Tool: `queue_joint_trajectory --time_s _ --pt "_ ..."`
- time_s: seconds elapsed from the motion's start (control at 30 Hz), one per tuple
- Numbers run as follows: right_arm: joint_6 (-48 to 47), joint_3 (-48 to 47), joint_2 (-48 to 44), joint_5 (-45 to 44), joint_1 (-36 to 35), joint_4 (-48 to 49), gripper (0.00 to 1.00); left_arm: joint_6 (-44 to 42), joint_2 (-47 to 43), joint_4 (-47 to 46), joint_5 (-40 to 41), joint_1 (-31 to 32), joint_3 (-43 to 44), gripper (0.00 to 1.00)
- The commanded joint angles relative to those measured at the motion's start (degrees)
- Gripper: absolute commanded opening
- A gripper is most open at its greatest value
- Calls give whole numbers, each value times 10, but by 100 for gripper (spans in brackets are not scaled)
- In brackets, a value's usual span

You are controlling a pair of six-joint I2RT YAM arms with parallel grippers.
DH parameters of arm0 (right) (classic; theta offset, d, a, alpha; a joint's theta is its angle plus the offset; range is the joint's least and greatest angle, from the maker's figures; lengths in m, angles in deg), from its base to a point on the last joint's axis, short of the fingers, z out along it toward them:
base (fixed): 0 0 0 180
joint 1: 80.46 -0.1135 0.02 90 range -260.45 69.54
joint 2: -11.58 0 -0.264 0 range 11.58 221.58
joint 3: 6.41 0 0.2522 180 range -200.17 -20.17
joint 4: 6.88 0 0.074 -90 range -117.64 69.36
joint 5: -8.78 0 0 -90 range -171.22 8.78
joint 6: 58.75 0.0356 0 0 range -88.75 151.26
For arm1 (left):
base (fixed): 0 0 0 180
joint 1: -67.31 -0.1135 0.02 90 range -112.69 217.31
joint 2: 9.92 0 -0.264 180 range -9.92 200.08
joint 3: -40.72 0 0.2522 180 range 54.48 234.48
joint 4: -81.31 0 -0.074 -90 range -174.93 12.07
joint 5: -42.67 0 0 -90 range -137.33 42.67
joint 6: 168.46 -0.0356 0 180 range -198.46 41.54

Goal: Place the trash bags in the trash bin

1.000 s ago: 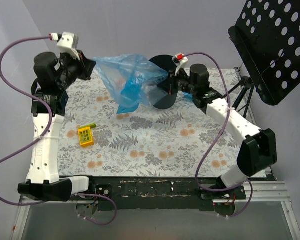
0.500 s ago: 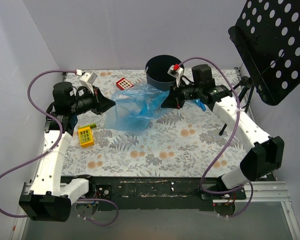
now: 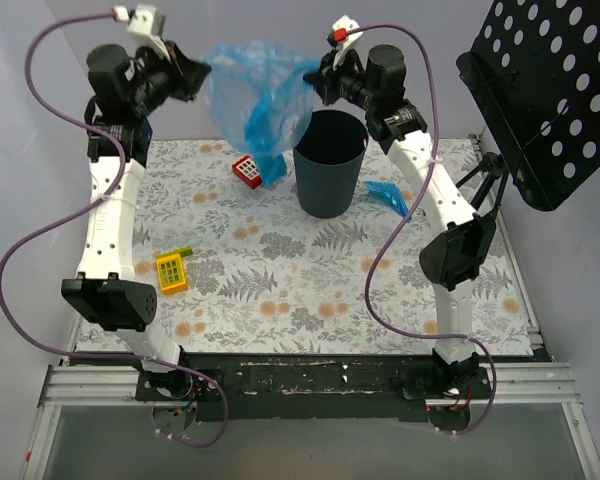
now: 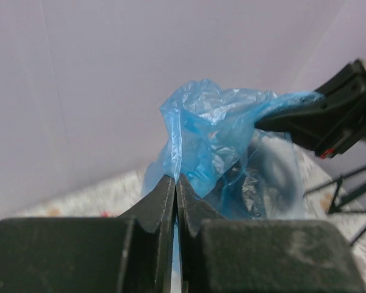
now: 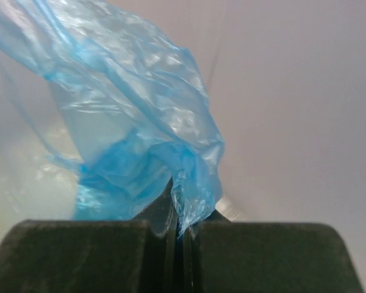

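While both arms reach high over the far side of the floral-patterned table point(image 3: 310, 290), the left gripper point(image 3: 195, 72) and right gripper point(image 3: 318, 82) each press their jaws tight on an edge of the crinkly, translucent blue trash bag point(image 3: 255, 95). It is stretched between them, its tail hanging just left of the smooth, tapered trash bin point(image 3: 330, 170). A folded bag point(image 3: 385, 196) lies just right of the bin.

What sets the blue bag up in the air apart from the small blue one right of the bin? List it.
The lifted bag hangs between the left gripper and the right gripper, both shut on it; the small bag lies on the table, untouched. The lifted bag is spread wide; the small bag is compact. Both are blue film, outside the trash bin.
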Motion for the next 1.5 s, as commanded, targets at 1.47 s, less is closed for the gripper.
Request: queue_joint_trajectory --time_s 1.47 --pt "-630 536 -517 46 -195 666 1 -1013 -312 -586 -136 270 -379 0"
